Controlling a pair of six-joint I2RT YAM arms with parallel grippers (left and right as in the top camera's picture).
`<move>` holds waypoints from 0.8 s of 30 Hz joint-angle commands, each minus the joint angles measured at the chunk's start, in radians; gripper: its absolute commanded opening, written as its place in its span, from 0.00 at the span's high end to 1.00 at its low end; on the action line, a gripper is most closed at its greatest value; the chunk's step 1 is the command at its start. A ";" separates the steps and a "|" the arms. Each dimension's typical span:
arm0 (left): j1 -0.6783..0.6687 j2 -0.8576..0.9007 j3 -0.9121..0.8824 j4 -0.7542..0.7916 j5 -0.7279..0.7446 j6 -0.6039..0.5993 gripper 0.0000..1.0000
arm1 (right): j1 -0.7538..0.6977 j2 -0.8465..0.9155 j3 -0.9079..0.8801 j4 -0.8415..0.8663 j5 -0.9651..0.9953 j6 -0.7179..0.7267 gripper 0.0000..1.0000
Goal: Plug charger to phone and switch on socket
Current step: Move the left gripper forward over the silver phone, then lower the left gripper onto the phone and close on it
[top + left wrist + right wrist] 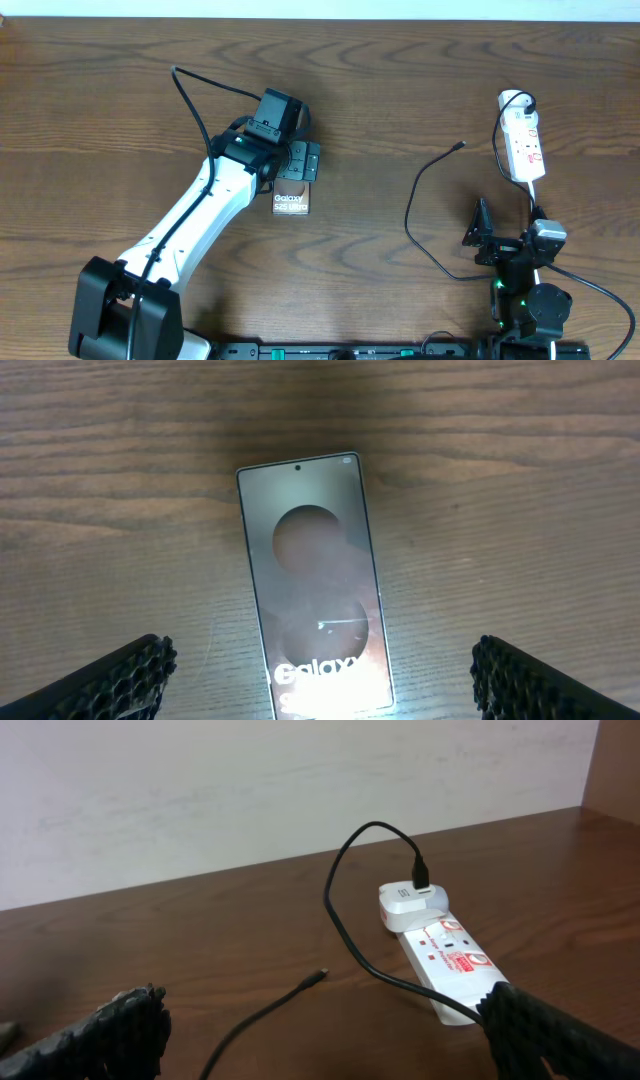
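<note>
- Phone (pixel 291 201) lies on the table (pixel 400 80), left of centre.
- Socket (pixel 524 145) lies far right.
- Charger (pixel 409 212) tip rests between them, nearer the socket; its plug seemingly sits on the socket's far end.

Left arm (pixel 190 215) reaches out long on a diagonal, wrist tipped down. The left gripper (pixel 300 165) hangs right above the phone (pixel 291 203), jaws spread wide on either side. Right arm (pixel 530 285) sits folded, well to the phone's right, with the right gripper (pixel 478 230) wide open too.
</note>
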 commanded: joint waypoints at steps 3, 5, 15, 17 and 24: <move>0.000 -0.001 0.022 -0.002 -0.034 -0.041 0.03 | 0.007 -0.005 -0.002 -0.003 -0.010 -0.008 0.01; 0.000 -0.001 0.022 -0.001 -0.033 -0.054 0.03 | 0.007 -0.005 -0.002 -0.003 -0.010 -0.008 0.01; 0.000 0.000 0.008 -0.028 -0.031 -0.136 0.02 | 0.007 -0.005 -0.002 -0.003 -0.010 -0.007 0.01; 0.000 0.002 0.007 -0.027 -0.031 -0.140 0.02 | 0.007 -0.005 -0.002 -0.003 -0.010 -0.007 0.01; 0.000 0.079 0.006 -0.026 -0.031 -0.193 0.02 | 0.007 -0.005 -0.002 -0.003 -0.010 -0.007 0.01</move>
